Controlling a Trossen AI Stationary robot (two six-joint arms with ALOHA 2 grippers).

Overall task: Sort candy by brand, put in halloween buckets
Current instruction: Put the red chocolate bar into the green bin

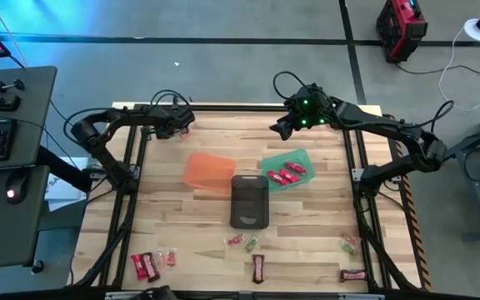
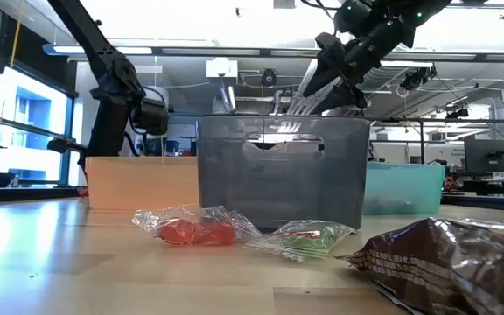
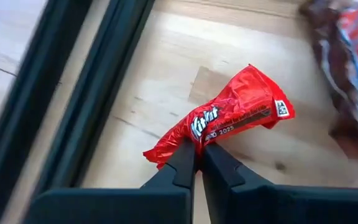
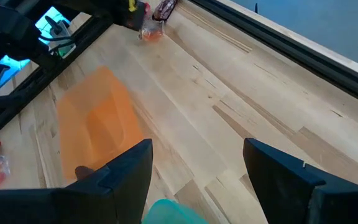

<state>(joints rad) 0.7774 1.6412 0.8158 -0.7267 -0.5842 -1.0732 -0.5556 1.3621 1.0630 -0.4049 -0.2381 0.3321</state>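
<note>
Along the bottom edge of the overhead frame we saw loose candy on the wooden table (image 1: 307, 217): red bars (image 1: 146, 266) at lower left, a dark bar (image 1: 258, 267) at lower centre, another brown bar (image 1: 353, 274) at lower right, and small pink and green pieces (image 1: 245, 242) just above the centre bar.

In the middle of the frame stood the three buckets. The dark grey bucket (image 1: 249, 201) sat at centre, the orange bucket (image 1: 207, 171) just up and left of it, and the green bucket (image 1: 287, 167) up and right, with red candies (image 1: 287, 174) inside it.

Toward the top of the frame we found both arms. The left gripper (image 1: 180, 125), at upper left, was pinching a red KitKat wrapper (image 3: 225, 116) between its closed fingers (image 3: 182, 163). The right gripper (image 1: 283, 127), at upper centre, hung above the table with its fingers (image 4: 126, 168) spread wide and nothing between them.
</note>
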